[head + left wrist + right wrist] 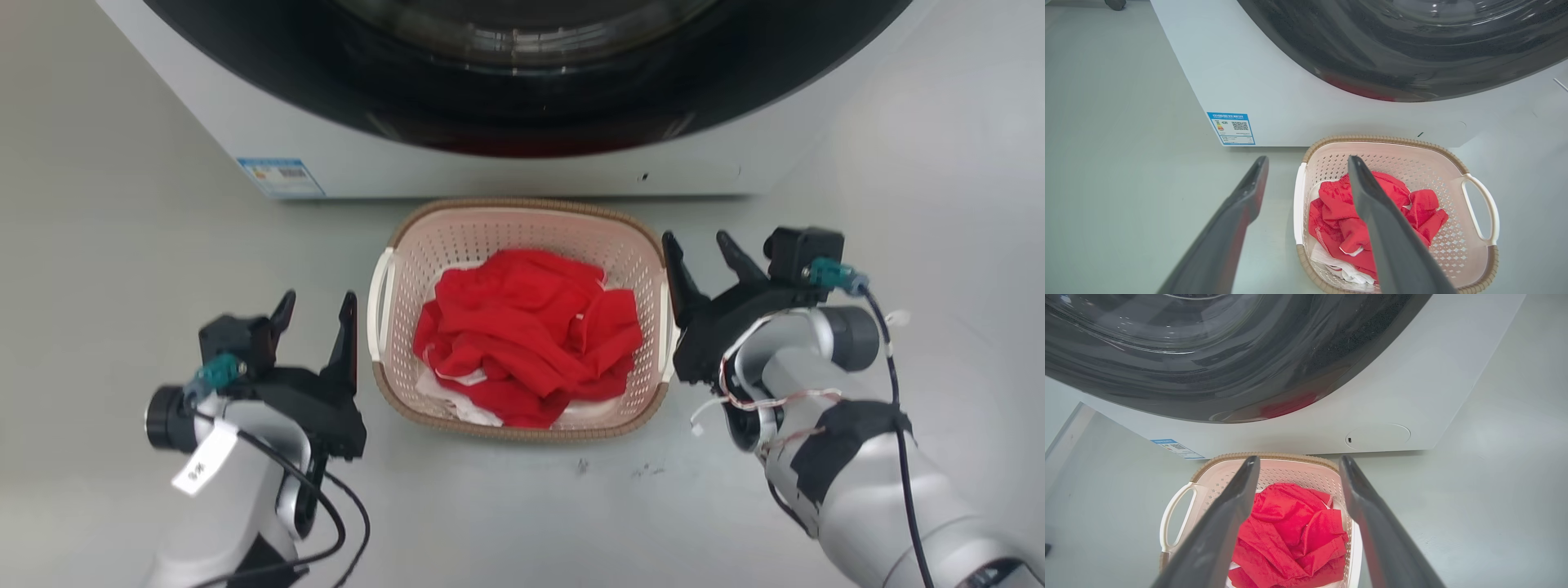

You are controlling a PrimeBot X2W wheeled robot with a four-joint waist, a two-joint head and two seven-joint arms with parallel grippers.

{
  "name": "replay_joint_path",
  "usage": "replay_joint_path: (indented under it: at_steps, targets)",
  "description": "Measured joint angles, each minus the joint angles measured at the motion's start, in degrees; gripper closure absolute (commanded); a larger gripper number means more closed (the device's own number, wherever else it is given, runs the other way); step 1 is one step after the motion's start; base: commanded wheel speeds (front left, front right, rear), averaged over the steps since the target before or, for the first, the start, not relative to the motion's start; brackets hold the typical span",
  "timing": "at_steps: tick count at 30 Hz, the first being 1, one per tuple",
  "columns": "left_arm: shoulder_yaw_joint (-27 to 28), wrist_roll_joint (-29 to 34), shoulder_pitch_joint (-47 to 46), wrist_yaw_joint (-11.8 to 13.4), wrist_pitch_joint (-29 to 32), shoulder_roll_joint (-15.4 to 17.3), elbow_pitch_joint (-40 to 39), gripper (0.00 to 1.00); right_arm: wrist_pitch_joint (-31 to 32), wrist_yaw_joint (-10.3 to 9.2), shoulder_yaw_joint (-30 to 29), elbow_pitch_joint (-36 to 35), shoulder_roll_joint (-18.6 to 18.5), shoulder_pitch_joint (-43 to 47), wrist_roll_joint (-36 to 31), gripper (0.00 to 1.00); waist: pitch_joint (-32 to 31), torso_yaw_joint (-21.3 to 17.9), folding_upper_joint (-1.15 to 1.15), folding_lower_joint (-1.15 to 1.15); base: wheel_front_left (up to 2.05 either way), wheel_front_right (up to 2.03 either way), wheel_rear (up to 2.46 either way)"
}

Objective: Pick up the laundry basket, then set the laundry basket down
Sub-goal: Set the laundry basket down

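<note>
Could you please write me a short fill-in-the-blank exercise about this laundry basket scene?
The laundry basket holds mostly ____ clothes. It stands on the floor in ____ of the washing machine. The left gripper and the right gripper are both ____.
Missing words: red; front; open.

Left end effector (pixel 319 297), right end effector (pixel 695 237) blk; arms (pixel 898 506) silver; white tag (pixel 200 464), blk cable (pixel 890 367).

Head view looks steeply down; wrist views sit lower, flanking and angled inward; all share the laundry basket (pixel 506 237).
</note>
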Motion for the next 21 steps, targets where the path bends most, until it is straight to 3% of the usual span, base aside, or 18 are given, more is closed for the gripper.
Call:
replay_joint_path:
  at_steps: [21]
  targets:
    - [7.0,5.0,27.7,5.7,0.0,1.7,-20.6,0.00,0.0,-3.31,-6.7,-16.7,-1.9,24.9,-9.7,0.00,-16.9,-1.1,0.00,0.00,0.00,0.00,0.00]
